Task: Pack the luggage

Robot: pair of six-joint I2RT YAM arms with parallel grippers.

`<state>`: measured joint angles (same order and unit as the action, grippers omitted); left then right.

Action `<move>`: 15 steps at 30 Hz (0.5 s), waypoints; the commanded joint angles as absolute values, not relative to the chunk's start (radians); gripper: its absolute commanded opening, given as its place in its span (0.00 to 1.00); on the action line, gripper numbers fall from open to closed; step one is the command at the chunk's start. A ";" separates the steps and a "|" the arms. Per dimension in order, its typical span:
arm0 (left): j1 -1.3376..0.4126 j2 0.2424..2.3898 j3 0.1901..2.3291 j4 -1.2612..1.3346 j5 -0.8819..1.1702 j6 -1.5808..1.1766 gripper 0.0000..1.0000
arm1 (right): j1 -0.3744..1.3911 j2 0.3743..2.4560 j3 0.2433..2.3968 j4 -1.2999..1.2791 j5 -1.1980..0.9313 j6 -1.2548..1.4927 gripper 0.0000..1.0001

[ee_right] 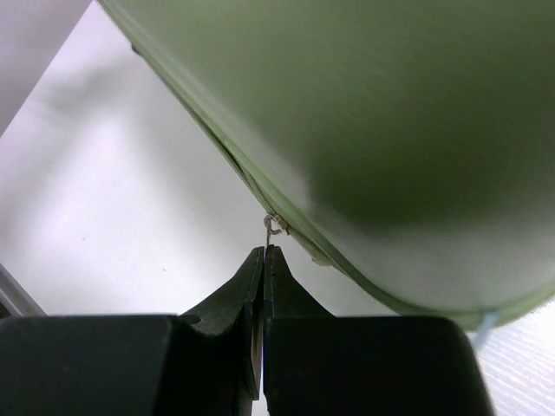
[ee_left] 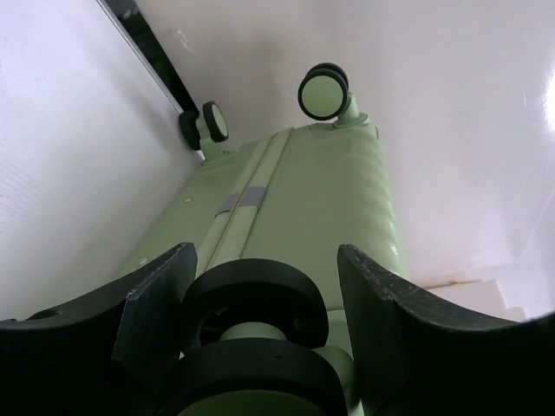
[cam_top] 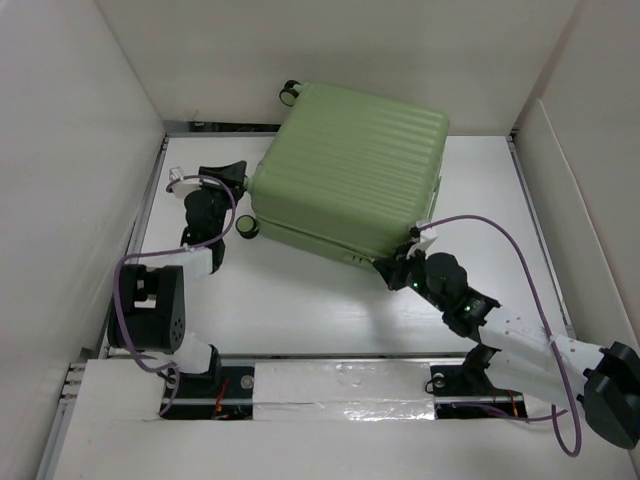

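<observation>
The luggage (cam_top: 350, 170), a pale green ribbed suitcase, lies closed and flat at the back of the table. My left gripper (cam_top: 238, 180) is at its left corner. In the left wrist view its fingers (ee_left: 160, 295) stand on either side of a black caster wheel (ee_left: 256, 299), with a gap still showing on the right side. The luggage (ee_left: 303, 191) runs away from them to two more wheels (ee_left: 325, 91). My right gripper (cam_top: 388, 268) is at the front edge; its tips (ee_right: 264, 251) are shut on the thin metal zipper pull (ee_right: 267, 232) under the green shell (ee_right: 390, 113).
White walls enclose the table (cam_top: 300, 310) on the left, back and right. A black rail (ee_left: 152, 43) runs along the table edge close to the far wheels. A purple cable (cam_top: 500, 230) loops above the right arm.
</observation>
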<state>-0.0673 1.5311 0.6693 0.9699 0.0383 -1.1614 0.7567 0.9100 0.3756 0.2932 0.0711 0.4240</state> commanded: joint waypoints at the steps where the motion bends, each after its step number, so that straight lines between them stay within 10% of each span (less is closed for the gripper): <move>1: -0.139 1.386 0.583 1.095 0.057 -1.022 0.00 | 0.756 0.908 0.413 0.388 -0.032 0.428 0.00; 15: -0.392 1.054 0.252 1.042 0.014 -0.910 0.00 | 0.543 0.753 0.460 0.187 -0.101 0.351 0.00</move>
<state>-0.2588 1.0969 0.2646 1.0718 -0.0978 -1.0203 0.5808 0.7765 0.3813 0.1253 -0.0551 0.3721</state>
